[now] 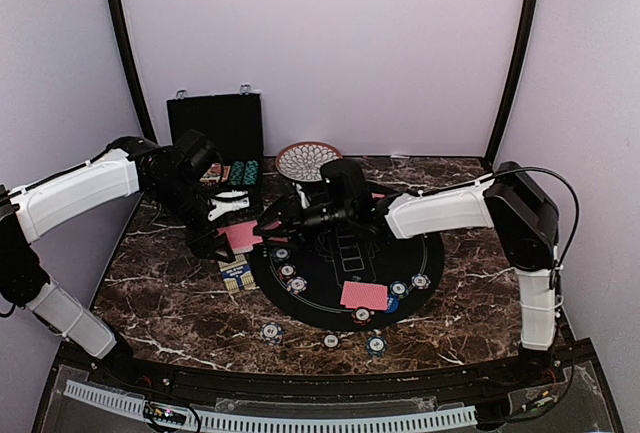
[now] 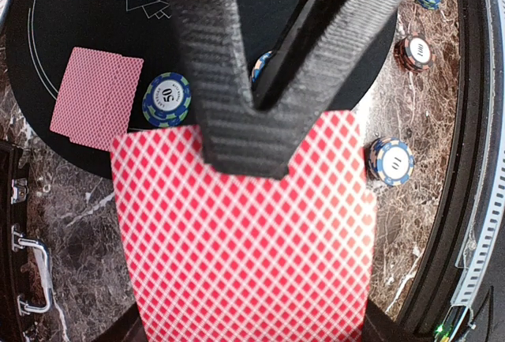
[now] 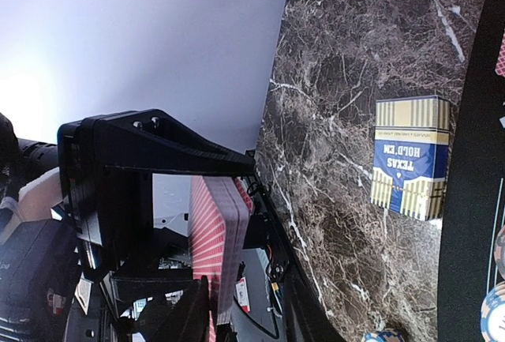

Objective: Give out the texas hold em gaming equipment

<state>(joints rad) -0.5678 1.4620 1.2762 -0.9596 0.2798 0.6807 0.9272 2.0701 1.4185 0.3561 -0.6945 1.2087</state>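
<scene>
My left gripper point(image 1: 214, 240) is shut on a deck of red-backed cards point(image 1: 241, 235), held up over the table's left side. In the left wrist view the deck point(image 2: 237, 239) fills the lower middle, clamped by its side edges. My right gripper point(image 1: 272, 225) is open, and its fingers are on either side of the deck, one of them over the back of the top card. The right wrist view shows the deck edge-on point(image 3: 225, 239). A few red-backed cards point(image 1: 363, 295) lie on the round black mat point(image 1: 330, 253). Several striped chips point(image 1: 271, 332) lie on and around the mat.
A blue and gold card box point(image 1: 235, 273) lies left of the mat and also shows in the right wrist view point(image 3: 412, 156). The black hinged case point(image 1: 215, 128) stands open at the back left, with the patterned dish point(image 1: 307, 161) beside it. A "50" chip point(image 2: 166, 97) lies near the dealt cards point(image 2: 96, 97).
</scene>
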